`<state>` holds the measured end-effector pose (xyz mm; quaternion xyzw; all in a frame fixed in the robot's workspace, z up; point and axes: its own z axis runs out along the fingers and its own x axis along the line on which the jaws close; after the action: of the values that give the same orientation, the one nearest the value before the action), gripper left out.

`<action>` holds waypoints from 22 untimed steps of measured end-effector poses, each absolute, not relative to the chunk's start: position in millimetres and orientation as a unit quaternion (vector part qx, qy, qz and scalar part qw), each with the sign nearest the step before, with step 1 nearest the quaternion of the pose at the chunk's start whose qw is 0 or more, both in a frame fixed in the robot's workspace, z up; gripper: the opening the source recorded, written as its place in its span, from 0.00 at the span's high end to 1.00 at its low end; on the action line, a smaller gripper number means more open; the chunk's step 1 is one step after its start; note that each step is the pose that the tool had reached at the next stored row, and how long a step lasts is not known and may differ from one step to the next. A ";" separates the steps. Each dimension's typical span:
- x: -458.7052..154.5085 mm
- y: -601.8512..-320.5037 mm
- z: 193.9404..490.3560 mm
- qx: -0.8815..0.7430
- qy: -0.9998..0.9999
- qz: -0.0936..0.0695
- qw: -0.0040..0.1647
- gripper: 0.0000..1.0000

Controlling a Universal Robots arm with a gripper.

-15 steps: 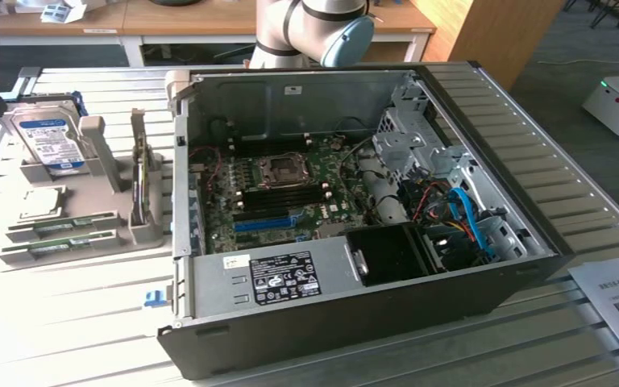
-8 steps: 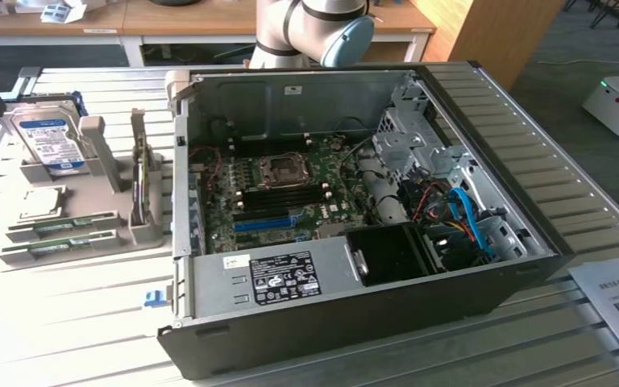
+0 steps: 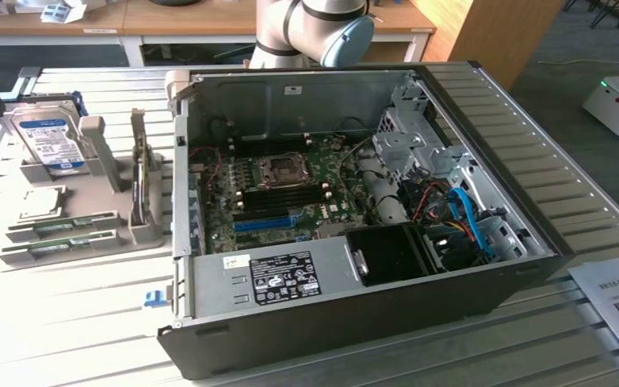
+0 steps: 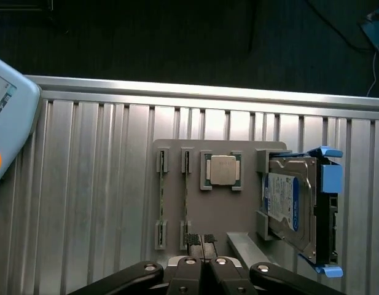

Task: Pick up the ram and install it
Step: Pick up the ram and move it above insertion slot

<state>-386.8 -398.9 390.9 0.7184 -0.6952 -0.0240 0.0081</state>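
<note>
We see the pincer (image 4: pixel 201 239) pressed together, pinching nothing, high above the tray (image 4: pixel 238 209).

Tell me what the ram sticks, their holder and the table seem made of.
Ram sticks: green circuit board, likely fibreglass laminate, with dark chips. Holder: matte grey, probably plastic. Table: ribbed, shiny silver, seemingly aluminium.

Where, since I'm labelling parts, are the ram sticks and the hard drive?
ram sticks (image 3: pixel 73 221): exterior view, middle of the stick nearer the drive.
hard drive (image 3: pixel 51 139): exterior view, its blue-white label.
</note>
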 end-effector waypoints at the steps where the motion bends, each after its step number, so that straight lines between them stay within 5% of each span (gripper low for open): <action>1: -386.8 -398.9 390.9 0.718 -0.695 -0.024 0.008 0.90; 22: -387.1 -399.4 390.9 0.719 -0.695 -0.021 0.005 0.89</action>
<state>-387.1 -399.4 390.9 0.7188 -0.6948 -0.0211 0.0046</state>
